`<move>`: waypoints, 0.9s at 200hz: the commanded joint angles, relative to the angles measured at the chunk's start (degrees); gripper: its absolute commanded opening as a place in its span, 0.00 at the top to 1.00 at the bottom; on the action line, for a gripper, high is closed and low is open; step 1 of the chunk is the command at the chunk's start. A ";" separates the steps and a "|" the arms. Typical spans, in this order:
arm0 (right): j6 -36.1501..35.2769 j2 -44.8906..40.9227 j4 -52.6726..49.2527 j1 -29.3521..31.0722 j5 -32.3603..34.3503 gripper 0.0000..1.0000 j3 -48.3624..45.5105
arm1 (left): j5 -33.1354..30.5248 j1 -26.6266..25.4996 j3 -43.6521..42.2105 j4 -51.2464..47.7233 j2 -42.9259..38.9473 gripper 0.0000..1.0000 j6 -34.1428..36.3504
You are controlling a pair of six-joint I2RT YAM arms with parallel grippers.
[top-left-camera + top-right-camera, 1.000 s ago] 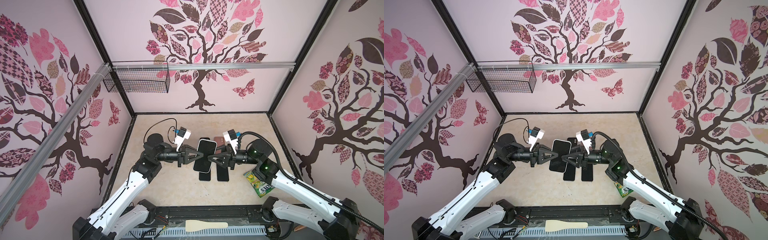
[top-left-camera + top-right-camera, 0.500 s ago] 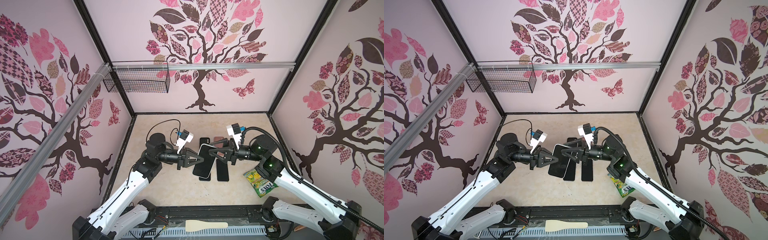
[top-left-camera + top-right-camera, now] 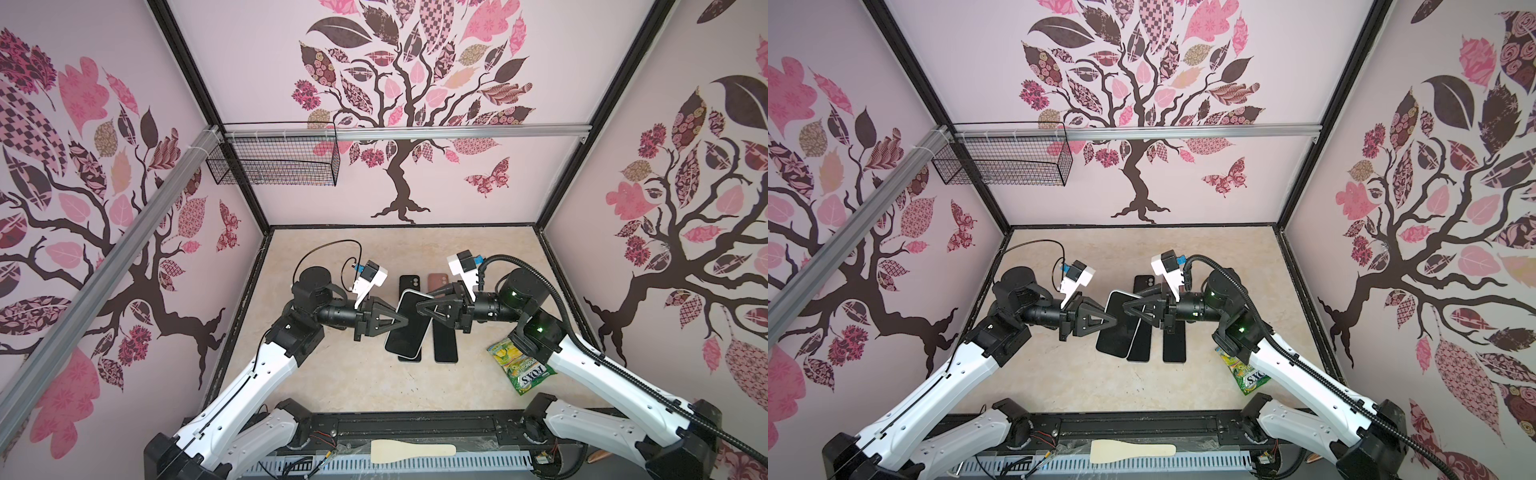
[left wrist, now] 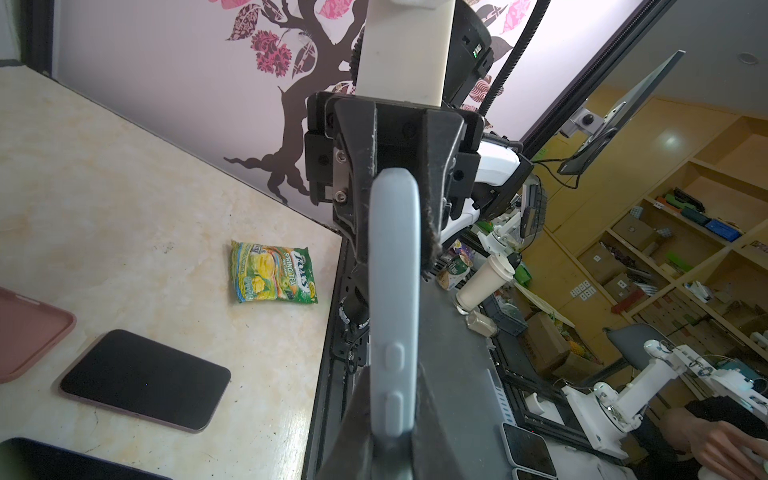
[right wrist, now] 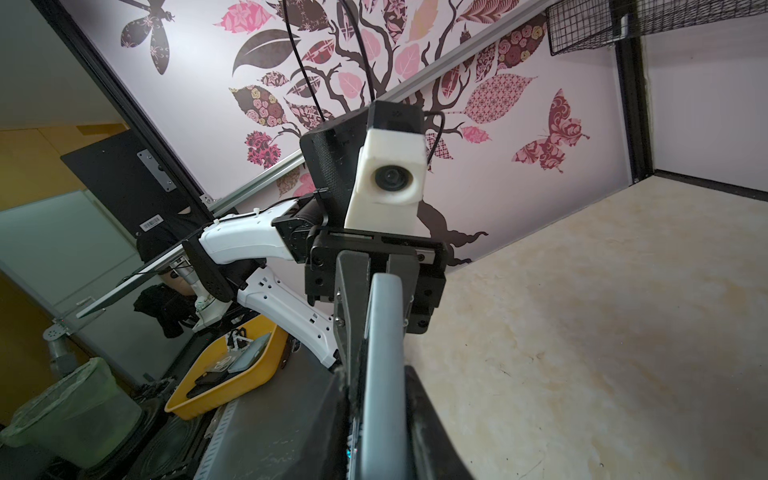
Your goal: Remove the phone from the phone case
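1. Beige, marble-patterned table (image 3: 332, 374) forms the work surface. Three pale walls printed with pink and brown trees enclose it, and a black wire basket (image 3: 274, 166) hangs from a rail on the back wall.
2. Items lying flat on the table:
   - two dark handsets (image 3: 445, 343)
   - a black shell (image 3: 409, 282) (case or handset, I cannot tell)
   - a pink-brown empty case (image 3: 438, 279)
   - a green sweet packet (image 3: 521, 368) near my right arm
3. The phone (image 3: 409, 324) sits in its pale blue-grey phone case (image 4: 392, 270). It is held clear above the table centre, over one of the handsets.
4. Orientation: screen up. The long axis runs from the back wall toward the front edge, with the far end leaning slightly right.
5. My left jaws are clamped narrow on the left long edge, about mid-length.
6. My right jaws are closing on the right long edge, nearer the far end. In the left wrist view, the case is between the two fingers.
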 commanded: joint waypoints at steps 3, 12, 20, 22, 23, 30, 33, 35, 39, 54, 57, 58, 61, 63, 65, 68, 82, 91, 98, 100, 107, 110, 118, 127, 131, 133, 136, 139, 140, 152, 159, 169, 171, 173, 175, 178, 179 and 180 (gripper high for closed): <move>2.79 -1.34 5.08 0.21 0.81 0.84 1.21 | -1.73 -0.01 2.64 2.16 -1.16 1.00 0.05; 4.59 -1.70 7.69 0.19 1.68 0.88 0.44 | -2.09 -0.08 2.25 3.50 -1.17 1.00 -1.16; 6.13 -1.90 9.93 0.17 2.37 0.92 -0.21 | -2.50 -0.03 1.77 5.16 -1.23 1.00 -2.47; 6.48 -1.97 10.45 0.15 2.53 0.93 -0.38 | -2.60 -0.05 1.61 5.74 -1.17 1.00 -2.88; 6.67 -1.98 10.78 0.19 2.64 0.94 -0.47 | -2.66 -0.02 1.57 6.02 -1.11 1.00 -3.08; 7.88 -2.20 12.56 0.14 3.33 0.98 -0.93 | -3.03 -0.01 1.27 7.44 -1.09 1.00 -4.39; 8.41 -2.31 13.41 0.20 3.63 0.99 -1.21 | -3.26 -0.05 1.09 8.06 -1.20 0.99 -4.94; 8.67 -2.36 13.91 0.20 3.81 1.00 -1.36 | -3.42 -0.01 1.00 8.44 -1.16 0.96 -5.24; 9.37 -2.52 14.97 0.15 4.24 1.00 -1.64 | -3.70 -0.10 0.79 9.26 -1.27 0.90 -5.98; 11.34 -3.56 18.64 0.18 6.70 1.00 -3.01 | -4.93 -0.20 -0.55 13.77 -1.65 0.69 -8.99; 11.67 -3.76 19.34 0.17 7.31 1.00 -3.25 | -5.28 -0.25 -0.85 14.43 -1.79 0.67 -9.53; 11.77 -3.84 19.53 0.20 7.54 1.00 -3.35 | -5.40 -0.25 -0.94 14.67 -1.82 0.65 -9.66; 12.06 -4.08 20.20 0.21 8.07 1.00 -3.59 | -5.71 -0.32 -1.18 15.33 -2.01 0.62 -10.10; 12.22 -4.23 20.64 0.22 8.48 1.00 -3.73 | -5.90 -0.34 -1.37 15.71 -2.13 0.60 -10.37; 12.48 -4.33 20.97 0.20 8.84 1.00 -3.79 | -6.17 -0.30 -1.55 16.02 -2.18 0.59 -10.68; 12.79 -4.61 21.74 0.21 9.44 1.00 -4.22 | -6.49 -0.42 -1.86 16.51 -2.36 0.57 -11.04; 14.15 -5.47 24.65 0.14 11.69 1.00 -5.31 | -7.96 -0.69 -2.81 18.08 -2.87 0.51 -12.01; 14.94 -6.03 26.35 0.15 13.21 1.00 -5.99 | -8.68 -0.84 -3.40 18.75 -2.99 0.50 -12.46; 15.72 -6.49 27.88 0.21 14.40 1.00 -6.61 | -9.08 -0.97 -3.78 19.26 -2.99 0.50 -12.72; 15.95 -6.61 28.36 0.18 14.76 1.00 -6.82 | -9.12 -1.05 -3.89 19.39 -2.99 0.50 -12.89; 16.55 -6.88 29.76 0.17 15.73 1.00 -7.34 | -9.37 -1.21 -4.20 20.15 -2.90 0.51 -13.51; 16.79 -7.03 30.21 0.21 16.03 1.00 -7.49 | -9.39 -1.25 -4.41 20.52 -2.85 0.51 -13.80; 17.34 -7.17 31.28 0.15 16.53 1.00 -7.71 | -9.59 -1.41 -4.78 21.47 -2.71 0.51 -14.49; 18.15 -7.16 32.67 0.20 16.77 1.00 -8.11 | -9.73 -1.65 -5.09 22.18 -2.64 0.52 -14.92; 18.42 -7.17 33.14 0.18 16.97 1.00 -8.18 | -9.80 -1.81 -5.13 22.30 -2.64 0.53 -14.98; 18.56 -7.18 33.30 0.17 17.01 1.00 -8.26 | -9.83 -1.83 -5.15 22.30 -2.64 0.54 -14.98; 18.69 -7.18 33.49 0.16 17.14 1.00 -8.29 | -9.91 -1.97 -5.15 22.37 -2.64 0.55 -14.91; 18.84 -7.22 33.60 0.14 17.27 1.00 -8.36 | -10.00 -2.12 -5.15 22.39 -2.64 0.55 -14.89; 18.91 -7.24 33.65 0.18 17.31 1.00 -8.37 | -10.05 -2.16 -5.15 22.39 -2.64 0.56 -14.93; 19.24 -7.56 34.33 0.20 18.15 1.00 -8.92 | -10.31 -2.38 -5.27 22.68 -2.60 0.60 -14.88; 19.49 -7.82 34.62 0.16 18.76 1.00 -9.30 | -10.27 -2.41 -5.36 22.81 -2.56 0.61 -14.87; 19.56 -8.30 34.66 0.19 19.59 1.00 -9.77 | -10.36 -2.48 -5.32 23.05 -2.62 0.64 -15.02; 19.52 -8.42 34.67 0.22 19.66 1.00 -9.85 | -10.41 -2.48 -5.31 23.02 -2.59 0.64 -15.03; 19.52 -8.52 34.60 0.18 19.77 1.00 -9.93 | -10.48 -2.48 -5.32 23.06 -2.60 0.65 -15.05; 19.47 -8.63 34.54 0.15 19.84 1.00 -10.00 | -10.46 -2.46 -5.24 23.09 -2.56 0.65 -15.06; 19.43 -8.73 34.44 0.18 19.95 1.00 -10.09 | -10.49 -2.50 -5.20 23.10 -2.62 0.66 -15.06; 19.38 -8.79 34.38 0.16 20.01 1.00 -10.11 | -10.52 -2.52 -5.22 23.14 -2.58 0.66 -15.06; 19.32 -8.86 34.30 0.15 20.08 1.00 -10.13 | -10.48 -2.58 -5.23 23.12 -2.57 0.66 -15.06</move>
